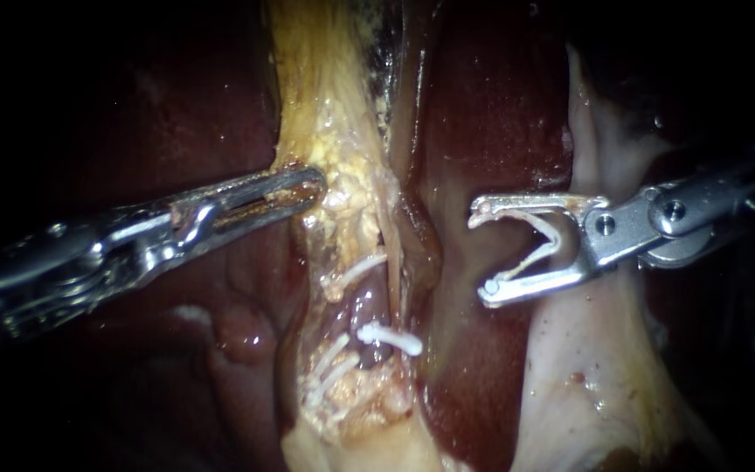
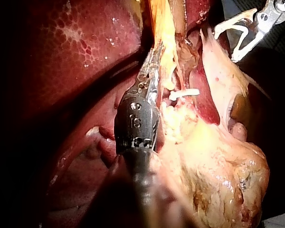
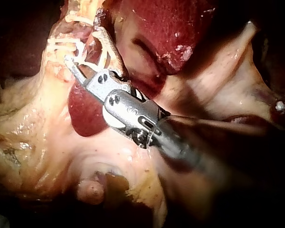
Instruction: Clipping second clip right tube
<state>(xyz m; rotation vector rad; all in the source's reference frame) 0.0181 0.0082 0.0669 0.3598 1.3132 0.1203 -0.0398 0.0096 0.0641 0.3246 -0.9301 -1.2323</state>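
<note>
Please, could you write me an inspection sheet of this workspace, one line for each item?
surface: liver, wet and dark red; pale tissue beside it.
job's things: white placed clips across the tubes in the yellow tissue; loaded clip not yet on a tube.
clutter: nothing seen.
instruments: left instrument, tip at the yellow tissue; right instrument, pincer spread wide, the loaded clip held between both halves, apart from the tubes.
cables: nothing seen.
surroundings: dark, nothing seen.
</note>
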